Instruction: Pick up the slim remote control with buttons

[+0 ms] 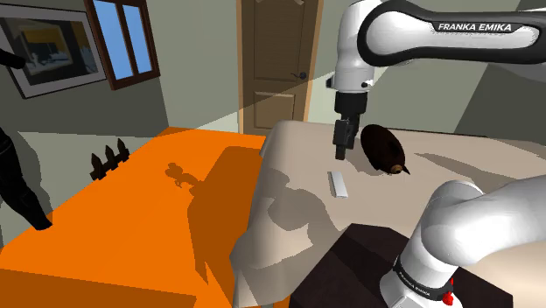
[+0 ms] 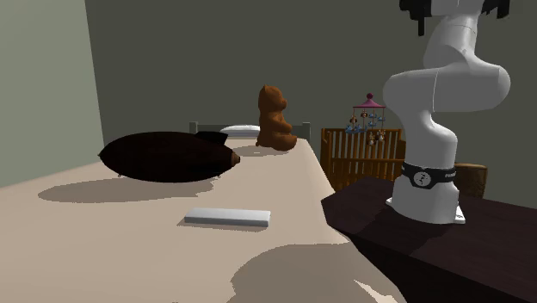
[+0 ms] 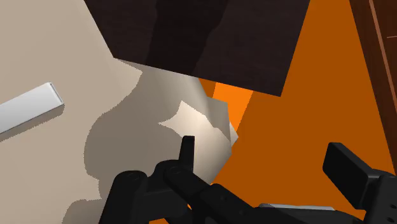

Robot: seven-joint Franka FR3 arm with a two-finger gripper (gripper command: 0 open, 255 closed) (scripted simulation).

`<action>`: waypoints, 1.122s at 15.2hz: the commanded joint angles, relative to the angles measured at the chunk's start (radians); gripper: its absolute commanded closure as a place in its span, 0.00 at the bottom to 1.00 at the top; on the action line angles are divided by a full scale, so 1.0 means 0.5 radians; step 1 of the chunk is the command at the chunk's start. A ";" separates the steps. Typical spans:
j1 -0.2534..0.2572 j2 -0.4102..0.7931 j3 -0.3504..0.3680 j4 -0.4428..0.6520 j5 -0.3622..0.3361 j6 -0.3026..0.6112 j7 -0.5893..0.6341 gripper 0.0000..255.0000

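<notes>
One slim, flat white remote control [image 1: 338, 183], drawn plain with no buttons to make out, lies flat on the beige surface [image 1: 472, 166]. It is near a dark brown oval object [image 1: 383, 147] without touching it, and well apart from the brown teddy bear [image 2: 275, 119] at the far end in the second exterior view. The all-black gripper [image 1: 342, 150] hangs in the air over the surface, pointing down, clear of the remote and to the shoulder view's left of the oval object. In the wrist view its fingers [image 3: 186, 153] stand apart with nothing between them, probably spread to straddle the remote's narrow width. There the remote lies off to one side of the gripper, not far from the dark stand [image 3: 197, 38], so the hand likely has to shift over it and line up before descending.
</notes>
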 commanded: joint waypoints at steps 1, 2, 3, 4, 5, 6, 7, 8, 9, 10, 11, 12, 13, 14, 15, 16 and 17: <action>0.000 0.000 0.000 0.000 0.000 0.000 0.000 0.00; -0.023 0.025 -0.011 -0.033 -0.015 0.063 0.007 0.00; -0.047 0.051 -0.022 -0.065 -0.029 0.127 0.014 0.00; -0.070 0.080 -0.033 -0.094 -0.043 0.190 0.022 0.00; -0.094 0.111 -0.045 -0.121 -0.057 0.254 0.030 0.00; -0.118 0.144 -0.057 -0.147 -0.071 0.319 0.038 0.00; -0.142 0.179 -0.069 -0.170 -0.085 0.383 0.046 0.00; -0.165 0.216 -0.082 -0.192 -0.099 0.447 0.055 0.00; -0.189 0.255 -0.095 -0.211 -0.113 0.512 0.064 0.00; -0.213 0.296 -0.108 -0.228 -0.126 0.576 0.073 0.00; -0.237 0.339 -0.122 -0.244 -0.140 0.641 0.082 0.00; -0.261 0.383 -0.136 -0.257 -0.153 0.705 0.092 0.00; -0.284 0.430 -0.150 -0.268 -0.166 0.769 0.101 0.00; -0.308 0.477 -0.165 -0.277 -0.178 0.833 0.111 0.00; -0.331 0.527 -0.180 -0.284 -0.190 0.896 0.121 0.00; -0.354 0.578 -0.195 -0.289 -0.202 0.959 0.131 0.00; -0.377 0.630 -0.211 -0.292 -0.213 1.021 0.140 0.00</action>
